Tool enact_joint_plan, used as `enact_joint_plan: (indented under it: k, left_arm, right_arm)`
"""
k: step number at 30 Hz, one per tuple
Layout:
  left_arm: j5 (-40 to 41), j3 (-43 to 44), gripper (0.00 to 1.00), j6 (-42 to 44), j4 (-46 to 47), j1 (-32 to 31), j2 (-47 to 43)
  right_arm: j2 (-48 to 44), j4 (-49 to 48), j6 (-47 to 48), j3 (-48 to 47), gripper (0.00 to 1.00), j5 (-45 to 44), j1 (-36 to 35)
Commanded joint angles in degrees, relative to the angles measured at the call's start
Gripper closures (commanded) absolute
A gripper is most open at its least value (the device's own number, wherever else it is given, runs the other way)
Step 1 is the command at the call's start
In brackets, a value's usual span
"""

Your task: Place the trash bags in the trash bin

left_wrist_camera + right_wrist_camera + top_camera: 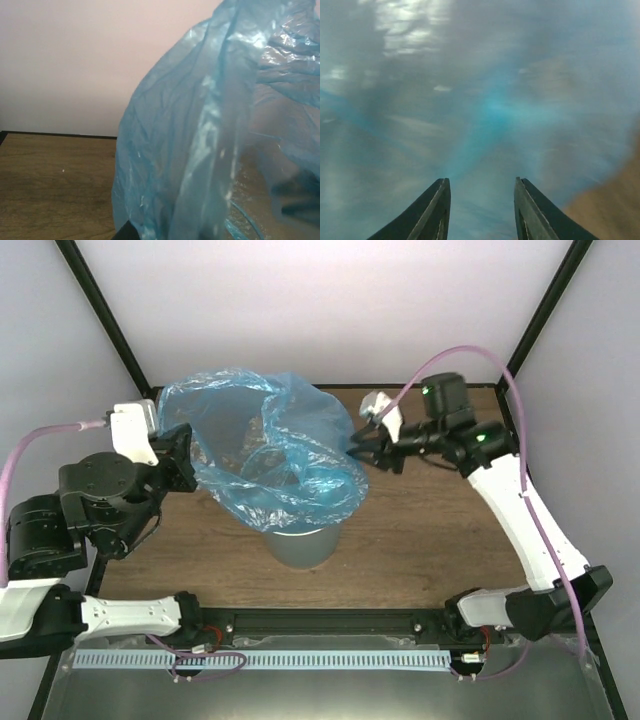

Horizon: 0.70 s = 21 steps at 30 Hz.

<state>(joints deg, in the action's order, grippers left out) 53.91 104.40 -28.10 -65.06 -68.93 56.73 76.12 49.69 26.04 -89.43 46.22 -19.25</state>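
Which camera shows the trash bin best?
Top external: the trash bin shows its grey lower wall below the trash bag draped over its mouth. Left wrist shows only bag film, table and wall; right wrist, blurred blue film beyond its fingers.

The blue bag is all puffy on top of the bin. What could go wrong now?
The blue bag sits mostly above the bin, so it may slide off. The left gripper seems to pinch its edge; a tug might tip the bin. The open right gripper could snag the thin film.
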Motion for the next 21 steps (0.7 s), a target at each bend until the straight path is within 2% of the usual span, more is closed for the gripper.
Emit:
enact_joint_plan:
  k: [1,7,12,16,20,21]
  left_arm:
    - [0.3,1.3,0.96,2.2,2.4,0.2,1.8]
    - [1.0,3.4,0.96,4.7,4.4,0.1,2.8]
    - [2.9,1.9,0.96,6.7,7.2,0.1,1.9]
    - [3.1,0.2,0.96,7.3,8.4,0.1,2.2]
    - [2.0,-0.4,0.96,6.3,6.6,0.2,3.8]
    - [1.9,-0.7,0.96,6.0,6.1,0.3,4.3]
  right_arm:
    - [-2.3,5.1,9.0,2.0,0.66,-6.4,-9.1]
    - [2.1,5.5,7.0,0.6,0.65,-11.6,-21.8]
    - [6.3,0.6,-0.9,0.1,0.65,-15.6,-30.4]
    - [9.8,2.7,-1.6,-3.5,0.66,-17.0,-31.1]
    - [6.1,2.3,-0.7,-1.8,0.66,-16.6,-28.6]
    - [4.9,2.5,-0.4,-1.2,0.63,-15.2,-27.2]
